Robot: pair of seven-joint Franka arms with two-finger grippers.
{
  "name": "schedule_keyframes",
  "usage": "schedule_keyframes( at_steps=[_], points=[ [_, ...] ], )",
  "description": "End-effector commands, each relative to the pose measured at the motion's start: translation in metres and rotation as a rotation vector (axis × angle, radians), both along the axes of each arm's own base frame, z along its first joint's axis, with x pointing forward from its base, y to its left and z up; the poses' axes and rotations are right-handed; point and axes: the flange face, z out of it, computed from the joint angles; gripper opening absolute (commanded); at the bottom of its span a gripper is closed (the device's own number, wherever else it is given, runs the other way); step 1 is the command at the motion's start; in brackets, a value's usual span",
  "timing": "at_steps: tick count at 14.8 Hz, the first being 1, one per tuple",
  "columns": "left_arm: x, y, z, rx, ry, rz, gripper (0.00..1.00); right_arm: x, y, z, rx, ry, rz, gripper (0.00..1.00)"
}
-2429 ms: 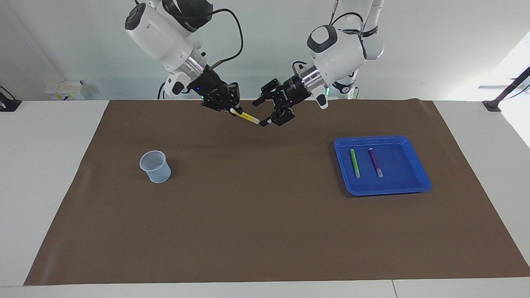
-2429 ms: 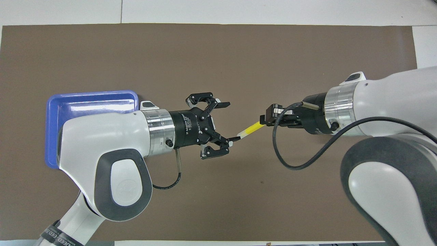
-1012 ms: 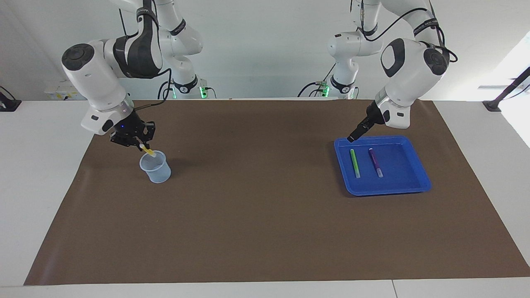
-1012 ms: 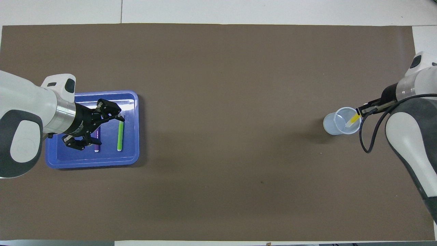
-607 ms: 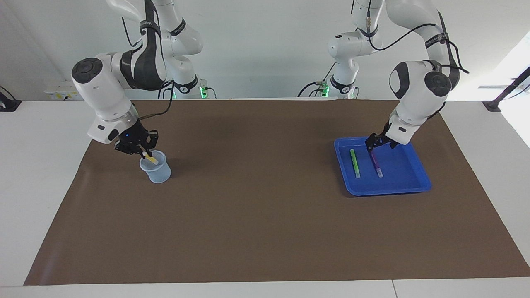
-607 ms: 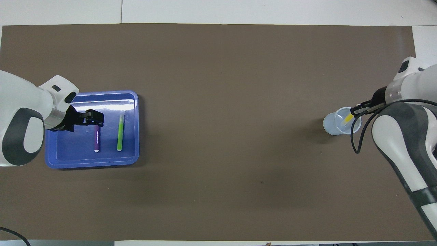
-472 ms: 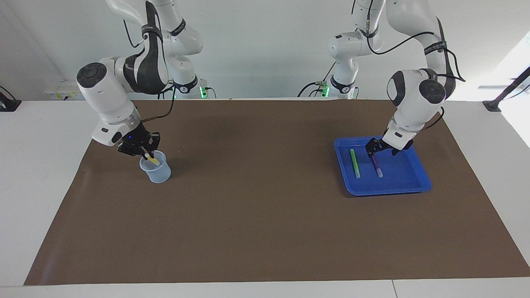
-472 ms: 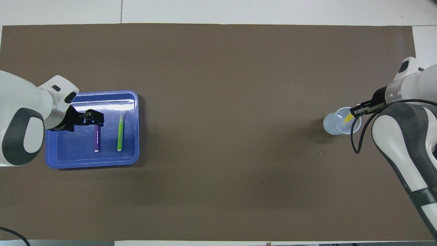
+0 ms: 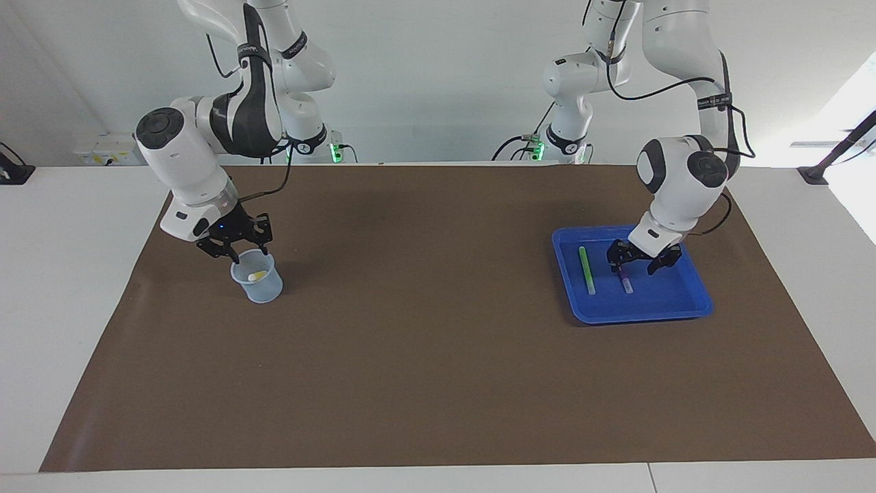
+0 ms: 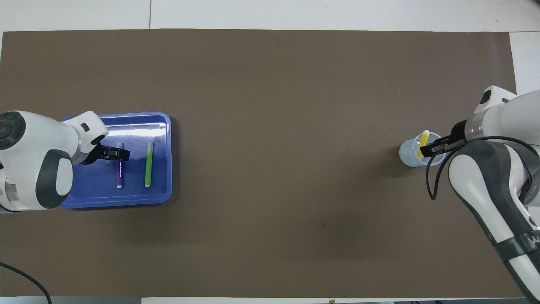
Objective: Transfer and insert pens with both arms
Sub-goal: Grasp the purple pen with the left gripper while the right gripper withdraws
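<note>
Pens are split between two places at this moment. One yellow pen (image 10: 423,143) stands leaning inside a small translucent cup (image 9: 258,279) toward the right arm's end of the tabletop (image 9: 424,356), its barrel end poking above the rim. The right hand (image 9: 236,248) hangs just over the cup's rim on the side nearer the robots, fingers spread and holding nothing, which suggests the pen is already released and this insertion is done.

Two more pens lie flat and parallel, slightly apart, in a shallow blue tray (image 9: 694,301) toward the left arm's end, pale cap ends pointing away from the robots. One is the green pen (image 9: 586,268), untouched, on the side of the tray toward the middle of the tabletop. Beside it is the purple pen (image 10: 120,174). The left hand (image 9: 640,259) is low inside the tray, pointing down over the half of the purple pen farther from the robots, fingers apart on either side of it. Whether they touch the barrel cannot be told; the pen lies flat, so it seems not yet gripped.

Judging from this, the left arm is about to pick up the purple pen, probably to pass it across, since the tray and cup sit well apart at either end of the brown mat (image 10: 270,236)
</note>
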Motion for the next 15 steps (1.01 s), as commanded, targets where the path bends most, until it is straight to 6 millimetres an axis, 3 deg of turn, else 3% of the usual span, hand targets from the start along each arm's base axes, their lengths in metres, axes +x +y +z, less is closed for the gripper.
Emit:
schedule_keyframes(
  at_steps=[1,4,5,7,9,13,15],
  points=[
    [-0.003,0.002,-0.013,0.009,-0.003,-0.022,0.84,-0.007,0.000,0.002,-0.016,-0.011,0.032,1.00],
    [-0.004,0.001,-0.023,0.005,0.014,-0.023,0.77,0.006,0.013,0.022,0.002,0.010,0.039,1.00],
    [-0.004,0.000,-0.023,0.006,0.015,-0.023,0.73,0.009,0.026,0.027,0.021,0.018,0.042,1.00],
    [-0.005,-0.001,-0.024,0.006,0.018,-0.025,0.47,0.008,0.038,0.028,0.093,0.027,-0.032,1.00],
    [-0.005,0.001,-0.024,0.006,0.023,-0.020,0.00,0.005,0.045,0.031,0.169,0.052,-0.129,1.00],
    [-0.003,0.003,-0.022,0.006,0.029,-0.014,0.00,-0.004,0.067,0.063,0.396,0.091,-0.359,1.00],
    [0.003,0.004,-0.014,0.008,0.043,-0.006,0.00,-0.014,0.096,0.083,0.431,0.112,-0.426,1.00]
  ],
)
